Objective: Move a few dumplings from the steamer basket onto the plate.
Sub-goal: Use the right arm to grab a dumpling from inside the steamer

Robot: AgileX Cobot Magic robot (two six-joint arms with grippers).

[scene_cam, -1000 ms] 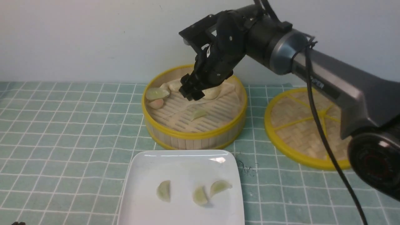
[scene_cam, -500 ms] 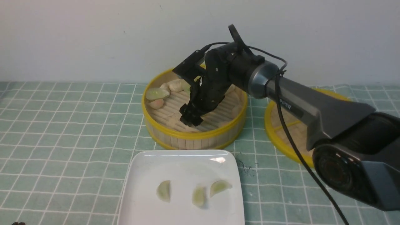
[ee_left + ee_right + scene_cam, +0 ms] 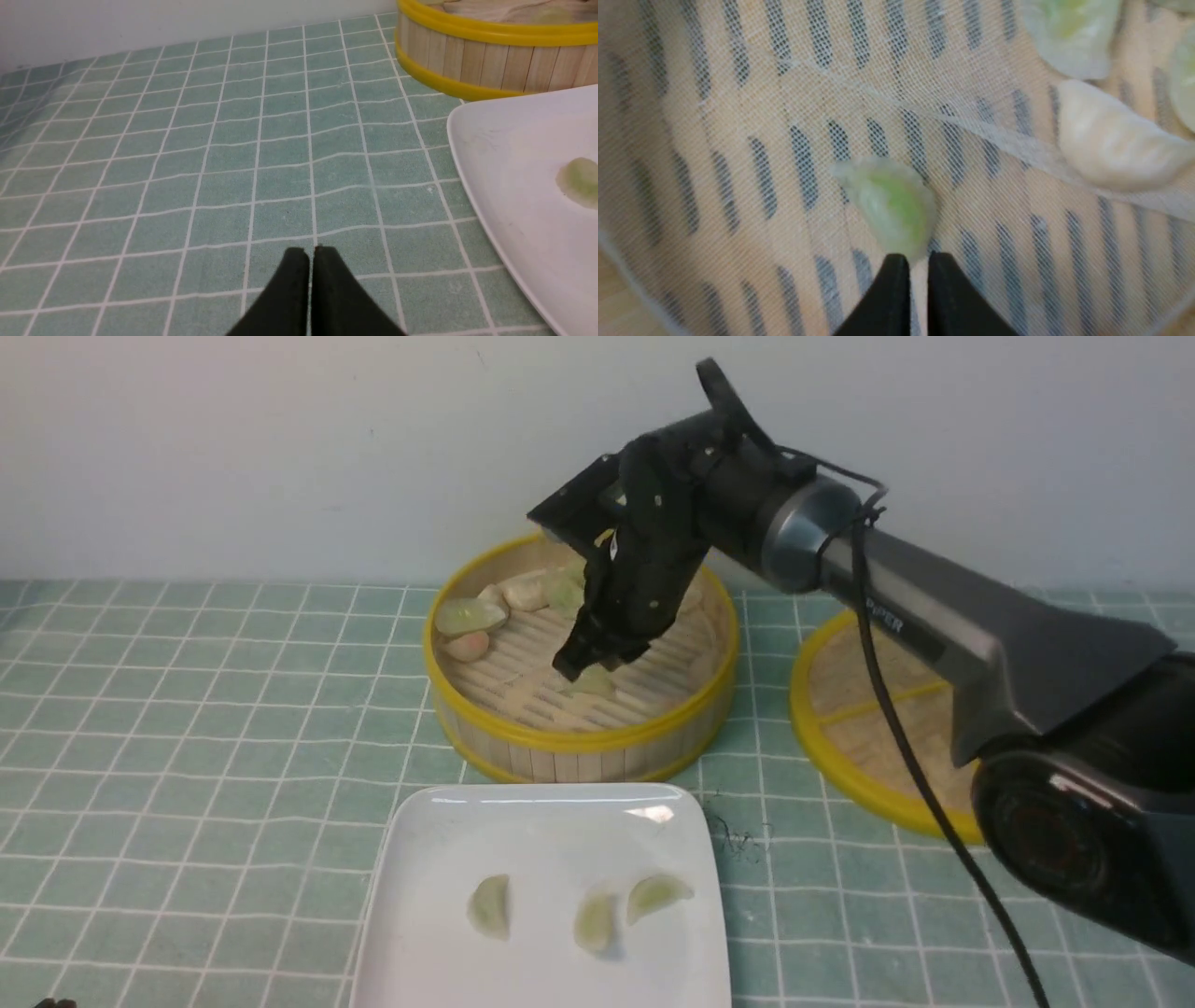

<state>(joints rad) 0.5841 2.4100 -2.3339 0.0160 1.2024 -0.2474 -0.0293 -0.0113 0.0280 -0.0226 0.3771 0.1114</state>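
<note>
Right gripper (image 3: 583, 663) at frame centre, inside steamer basket (image 3: 579, 739); jaws drawn narrow, closing just above green dumpling (image 3: 894, 207) on liner (image 3: 738, 140). Plate (image 3: 420, 859) lower centre holds three dumplings (image 3: 489, 905). Left gripper (image 3: 310, 254) closed, idle over tablecloth (image 3: 233, 163).

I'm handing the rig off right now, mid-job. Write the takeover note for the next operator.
Left gripper: shut, empty, over the tablecloth.
Right gripper: jaws nearly closed just above a green dumpling on the steamer basket floor; not holding it.
Done: three dumplings on the plate.
Left to do: grip this one, carry it to the plate; several more sit at the basket's far side.
</note>
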